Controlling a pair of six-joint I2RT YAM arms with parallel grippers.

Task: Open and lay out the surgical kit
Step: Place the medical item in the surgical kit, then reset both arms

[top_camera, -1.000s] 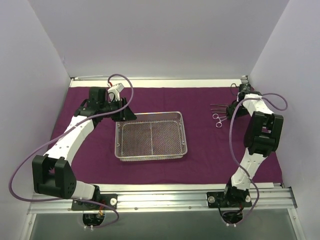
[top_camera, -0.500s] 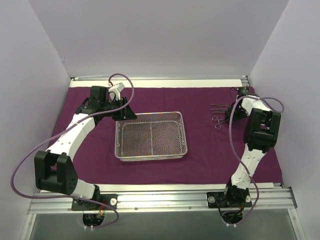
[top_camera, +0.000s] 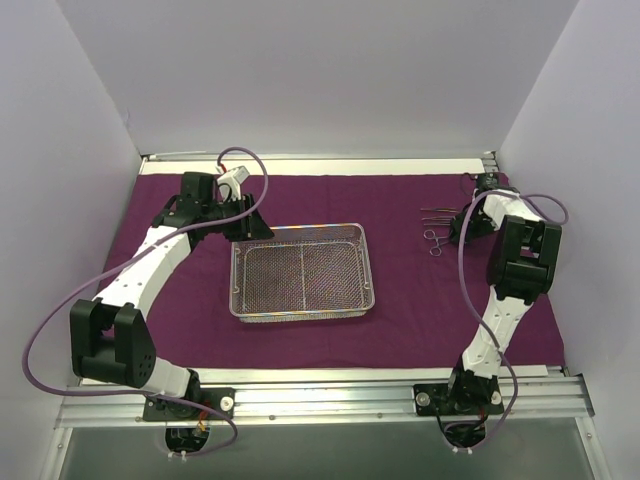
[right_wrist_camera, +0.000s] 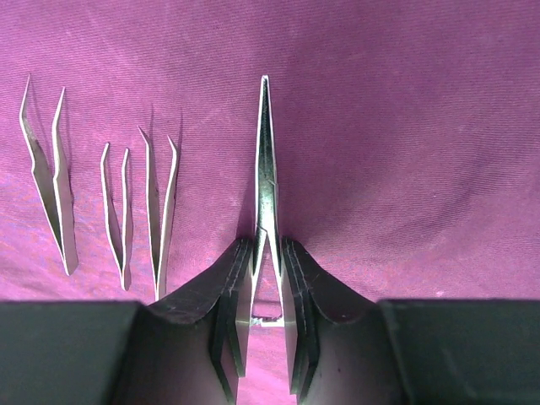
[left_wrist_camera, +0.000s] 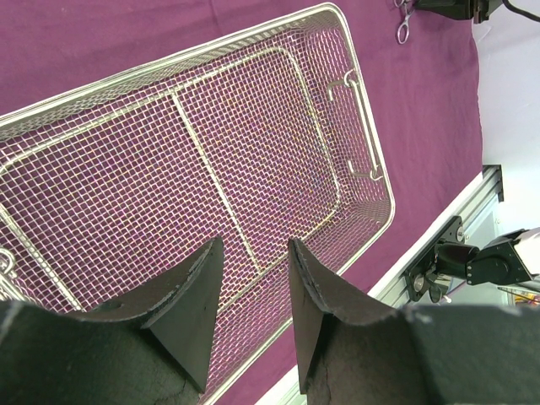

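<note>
The dark purple cloth (top_camera: 400, 300) lies spread flat on the table. The silver wire-mesh tray (top_camera: 302, 271) stands on it at the middle and is empty; it fills the left wrist view (left_wrist_camera: 194, 143). My left gripper (top_camera: 246, 226) hovers over the tray's far left corner, open and empty (left_wrist_camera: 255, 253). Small metal instruments (top_camera: 433, 238) lie on the cloth at the far right. My right gripper (top_camera: 464, 226) is beside them, low on the cloth. In the right wrist view it (right_wrist_camera: 267, 257) is shut on the shanks of a scissor-like instrument (right_wrist_camera: 265, 152) that lies flat, tip pointing away.
Three thin tweezers (right_wrist_camera: 116, 211) lie side by side on the cloth, left of the held instrument. White walls close in both sides and the back. An aluminium rail (top_camera: 320, 395) runs along the near edge with both arm bases.
My right arm has shifted a little, its elbow moving back and the gripper settling lower by the instruments. My left arm has barely moved.
</note>
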